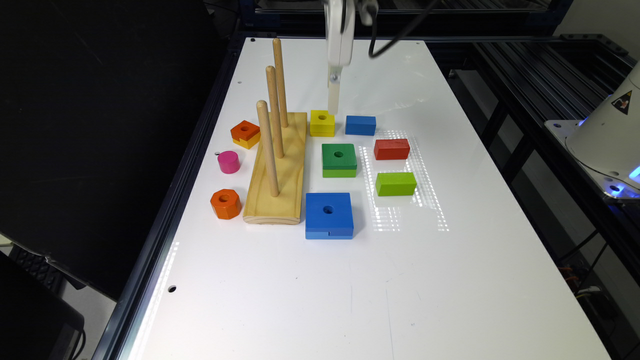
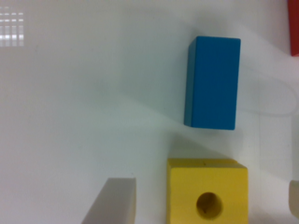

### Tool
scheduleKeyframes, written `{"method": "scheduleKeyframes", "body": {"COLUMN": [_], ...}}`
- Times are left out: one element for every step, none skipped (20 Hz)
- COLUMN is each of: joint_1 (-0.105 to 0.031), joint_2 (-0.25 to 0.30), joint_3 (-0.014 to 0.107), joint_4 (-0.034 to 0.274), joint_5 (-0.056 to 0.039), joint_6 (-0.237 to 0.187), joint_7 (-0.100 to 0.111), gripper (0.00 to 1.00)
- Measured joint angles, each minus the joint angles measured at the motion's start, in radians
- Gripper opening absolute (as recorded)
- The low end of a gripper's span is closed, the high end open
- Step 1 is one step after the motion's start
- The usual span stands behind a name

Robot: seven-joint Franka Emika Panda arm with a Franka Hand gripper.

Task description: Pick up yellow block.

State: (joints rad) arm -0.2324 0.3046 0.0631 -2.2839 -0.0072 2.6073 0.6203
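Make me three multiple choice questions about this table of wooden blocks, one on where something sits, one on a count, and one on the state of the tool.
1. What lies directly to the exterior view's right of the small yellow wooden square block with a hole?
A. pink cylinder
B. blue rectangular wooden block
C. orange octagonal block

2. How many upright wooden pegs does the pine base carry?
A. two
B. three
C. five

3. How is the tool?
A. open, fingers either side of the yellow block
B. shut on the blue block
C. lifting the yellow block high

Answers: 1 B, the blue block is its neighbour there. 2 B, three pegs stand in a row. 3 A, the wrist view shows one finger apart from the block on each side.
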Motion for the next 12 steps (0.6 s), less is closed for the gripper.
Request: {"method": "scheduleKeyframes", "body": {"joint_1": [0.000,0.000,0.000,0.000,0.000,0.000,0.000,0.000,0.000,0.000,0.000,0.000], "joint_2": [0.003,0.003,0.003,0.003,0.003,0.003,0.003,0.003,0.003,0.003,0.003,0.003], "joint_3": [0.000,0.000,0.000,0.000,0.000,0.000,0.000,0.000,0.001,0.002,0.004,0.006], "joint_4": [0.002,0.004,0.005,0.007,0.008,0.008,0.008,0.009,0.010,0.011,0.012,0.013], "joint_5": [0.0000,0.0000,0.0000,0.0000,0.0000,0.0000,0.0000,0.0000,0.0000,0.0000,0.0000,0.0000], "joint_6": [0.002,0.002,0.001,0.000,0.000,0.000,0.000,0.000,0.000,0.000,0.000,0.000], "joint_7": [0.000,0.000,0.000,0.000,0.000,0.000,0.000,0.000,0.000,0.001,0.002,0.004], "gripper": [1.00,1.00,1.00,1.00,1.00,1.00,1.00,1.00,1.00,1.00,1.00,1.00]}}
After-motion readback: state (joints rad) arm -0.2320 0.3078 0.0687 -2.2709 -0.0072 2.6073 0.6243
